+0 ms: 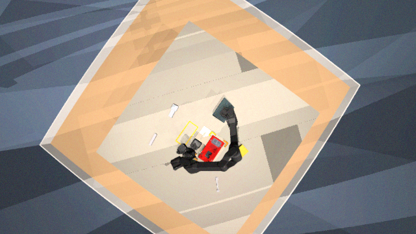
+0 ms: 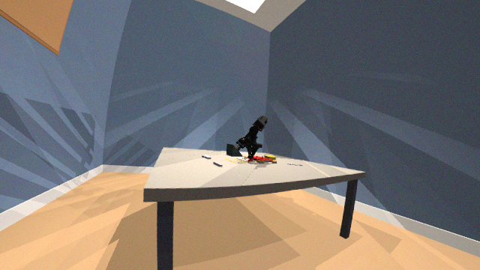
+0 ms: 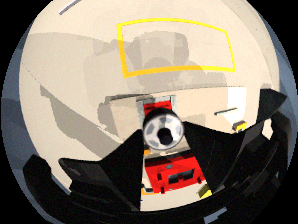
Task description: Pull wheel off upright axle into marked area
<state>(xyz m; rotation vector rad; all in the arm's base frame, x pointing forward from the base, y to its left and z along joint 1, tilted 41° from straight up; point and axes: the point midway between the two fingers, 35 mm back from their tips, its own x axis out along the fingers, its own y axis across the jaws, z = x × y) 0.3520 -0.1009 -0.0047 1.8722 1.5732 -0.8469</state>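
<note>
The wheel (image 3: 162, 129) is a small grey-and-white round part. In the wrist view it sits between my two dark fingers, just above the red base (image 3: 174, 171) (image 1: 211, 149) (image 2: 262, 159). My gripper (image 3: 162, 129) (image 1: 190, 146) (image 2: 250, 155) is shut on the wheel at the end of the base nearest the marked area. The wheel hides the axle. The marked area (image 3: 124, 50) (image 1: 194, 123) is a yellow-outlined rectangle on the table just beyond the gripper, and nothing lies in it. In the top and exterior views the wheel is too small to make out.
Three small white strips (image 1: 173, 110) (image 1: 153, 139) (image 1: 216, 184) lie scattered on the table. A white block (image 1: 205, 130) lies beside the red base and a yellow block (image 1: 243, 149) by my elbow. My arm's dark mount (image 1: 221, 108) stands behind.
</note>
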